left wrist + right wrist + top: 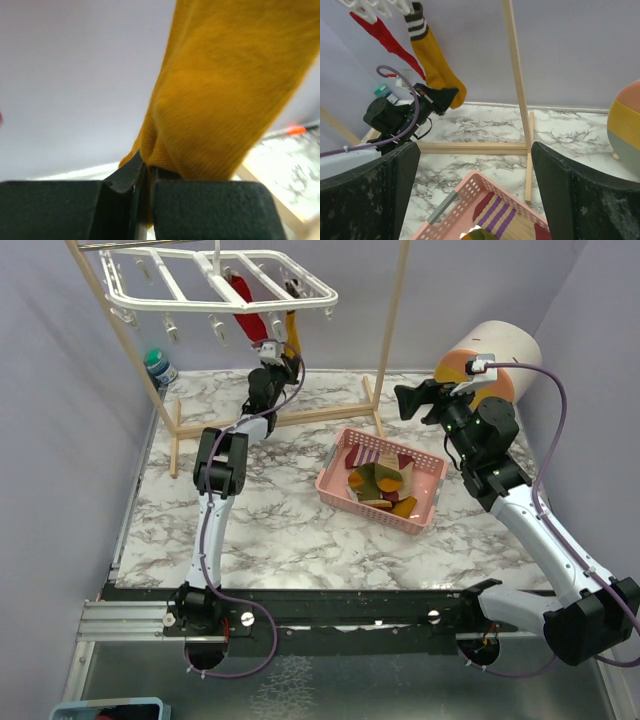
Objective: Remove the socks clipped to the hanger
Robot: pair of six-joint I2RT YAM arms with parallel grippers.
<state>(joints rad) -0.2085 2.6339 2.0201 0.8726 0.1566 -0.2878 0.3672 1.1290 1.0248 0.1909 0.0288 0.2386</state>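
The white hanger point(215, 285) hangs at the top left, with a red sock point(248, 305) and a mustard yellow sock point(292, 328) clipped to it. My left gripper point(283, 362) is shut on the toe end of the mustard sock point(225, 95), which still hangs from its clip. The right wrist view shows the red sock point(382, 35), the mustard sock point(436, 57) with its striped cuff, and the left gripper point(440, 99) pinching its tip. My right gripper point(472, 200) is open and empty, held above the pink basket point(335, 465), which holds several socks point(378, 480).
A wooden pole frame point(390, 330) stands around the hanger, its base rails point(470, 147) on the marble table. A round multicoloured object point(500, 355) sits at the back right. A bottle point(160, 368) stands at the back left.
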